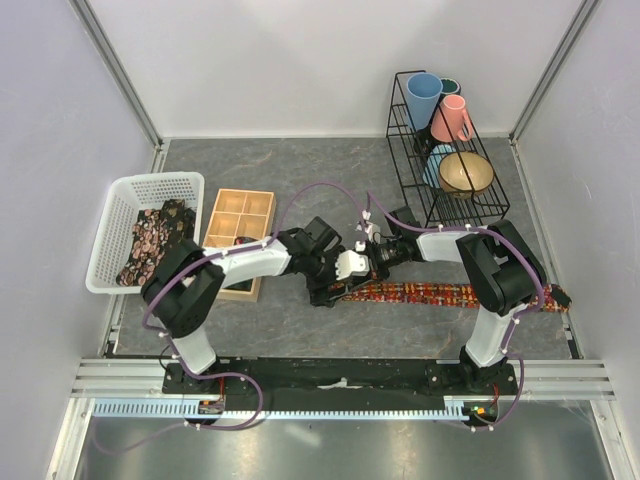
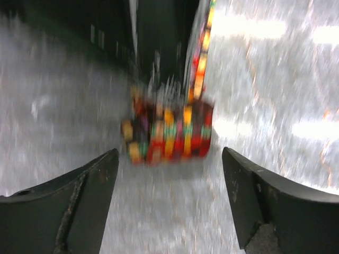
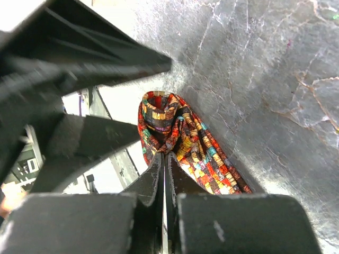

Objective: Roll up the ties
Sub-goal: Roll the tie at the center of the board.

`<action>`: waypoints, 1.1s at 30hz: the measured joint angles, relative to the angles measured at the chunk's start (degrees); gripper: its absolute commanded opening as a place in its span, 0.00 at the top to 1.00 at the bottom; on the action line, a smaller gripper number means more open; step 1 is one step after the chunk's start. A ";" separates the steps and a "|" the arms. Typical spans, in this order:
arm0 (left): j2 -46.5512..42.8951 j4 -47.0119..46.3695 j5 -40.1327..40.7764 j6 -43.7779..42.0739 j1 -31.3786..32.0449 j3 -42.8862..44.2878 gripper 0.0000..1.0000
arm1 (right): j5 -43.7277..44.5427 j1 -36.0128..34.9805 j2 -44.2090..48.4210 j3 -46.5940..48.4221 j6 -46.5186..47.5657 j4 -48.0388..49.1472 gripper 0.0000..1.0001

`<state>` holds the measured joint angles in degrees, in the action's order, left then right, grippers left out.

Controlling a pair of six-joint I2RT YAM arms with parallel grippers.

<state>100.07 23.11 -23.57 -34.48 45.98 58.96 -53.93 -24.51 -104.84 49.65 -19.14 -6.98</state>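
Note:
A tie (image 1: 430, 293) with a dense red, orange and yellow print lies flat along the near part of the grey table, its left end curled into a loose roll (image 3: 164, 124). My right gripper (image 3: 164, 157) is shut, its tips pinching the fabric at the roll. My left gripper (image 2: 169, 201) is open and empty, low over the table, with the blurred roll (image 2: 169, 132) just ahead of its fingers. In the top view both grippers meet at the tie's left end (image 1: 348, 290). More dark floral ties (image 1: 150, 240) lie in the white basket.
A white basket (image 1: 120, 205) stands at the left, with a wooden compartment tray (image 1: 240, 205) next to it that holds something dark in one cell. A black wire rack (image 1: 440, 200) with cups and a bowl stands at the back right. The tie's far end (image 1: 558, 297) reaches the right wall.

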 measured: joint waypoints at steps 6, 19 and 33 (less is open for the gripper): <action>-2.93 -2.10 0.59 -2.71 -0.37 -3.06 0.08 | 0.07 0.00 0.00 0.52 0.81 -0.90 1.00; 2.34 -3.96 0.59 -4.83 2.54 0.98 0.40 | 0.39 0.07 0.00 1.03 1.38 -1.33 1.00; 2.51 -3.76 0.48 -6.23 3.56 0.98 0.23 | 0.39 0.24 0.00 1.07 1.40 -1.86 1.00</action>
<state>102.59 19.35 -23.09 -40.71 49.54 59.94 -53.54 -24.27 -104.84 50.72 -17.74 -8.84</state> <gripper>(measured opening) 0.703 0.007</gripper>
